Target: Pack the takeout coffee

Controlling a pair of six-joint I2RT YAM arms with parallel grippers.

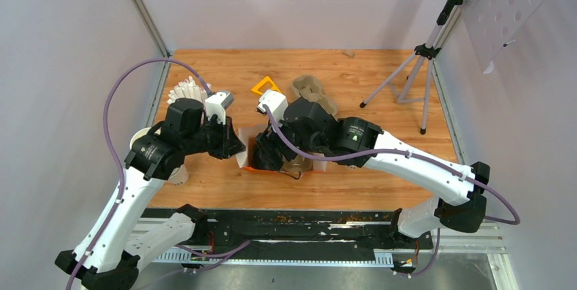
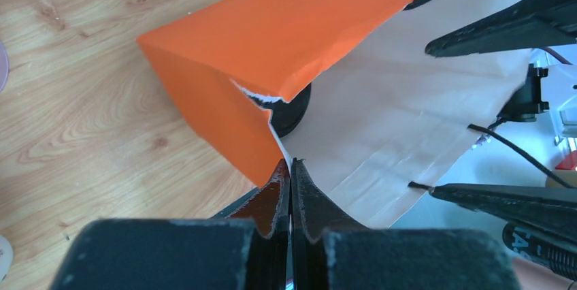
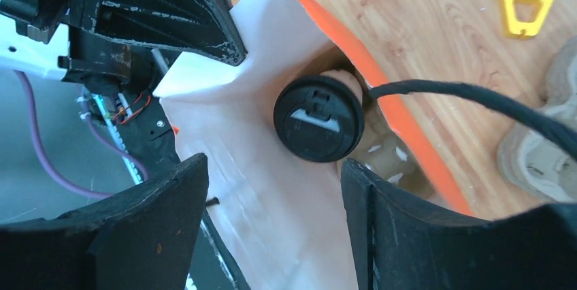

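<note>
An orange paper bag [image 1: 253, 162] stands upright on the wooden table, its pale inside [image 2: 401, 120] facing up. One takeout coffee cup rests inside it, black lid [image 3: 318, 118] towards the mouth; that lid [image 2: 294, 109] peeks out under the torn orange flap [image 2: 286, 24]. My left gripper [image 2: 291, 165] is shut on the bag's edge at the mouth. The right gripper [image 3: 272, 181] hovers open over the bag's mouth, just short of the lid, with nothing between its fingers [image 3: 422, 235]. Another paper cup is in view left of the bag.
A grey-brown pulp carrier [image 1: 313, 92] and a yellow triangle [image 1: 266, 86] lie behind the bag. A stack of lidless cups [image 1: 187, 90] stands at the left. A tripod [image 1: 416, 75] occupies the back right. The bag's black cord handle [image 3: 476, 103] arcs across the right wrist view.
</note>
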